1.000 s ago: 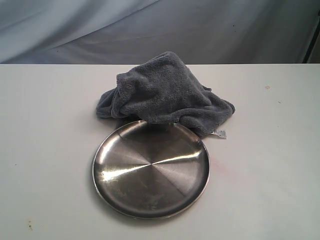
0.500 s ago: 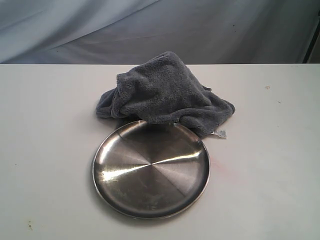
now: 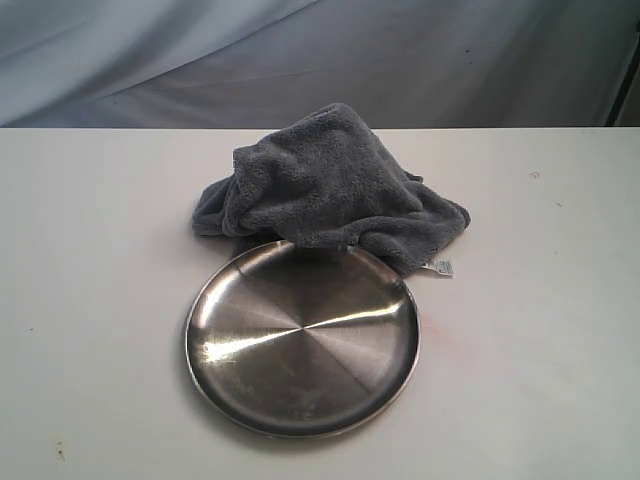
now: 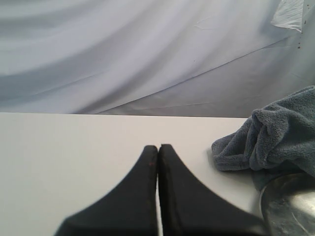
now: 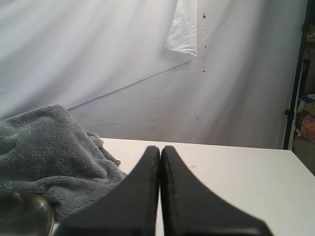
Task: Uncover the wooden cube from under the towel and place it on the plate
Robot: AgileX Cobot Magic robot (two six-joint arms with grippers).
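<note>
The dark grey towel (image 3: 330,187) lies heaped in a mound at the table's middle, its white label (image 3: 440,267) at the near right edge. Its front hem overlaps the far rim of the steel plate (image 3: 302,340). The wooden cube is hidden; only the towel's bulge shows. Neither gripper appears in the exterior view. In the left wrist view my left gripper (image 4: 158,147) is shut and empty, with the towel (image 4: 275,135) and plate rim (image 4: 288,204) off to one side. My right gripper (image 5: 160,148) is shut and empty too, beside the towel (image 5: 49,147) and plate edge (image 5: 24,214).
The white table (image 3: 540,330) is bare on both sides of the towel and plate. A pale draped backdrop (image 3: 320,60) hangs behind the far edge. A dark stand pole (image 5: 298,73) rises at the table's far corner in the right wrist view.
</note>
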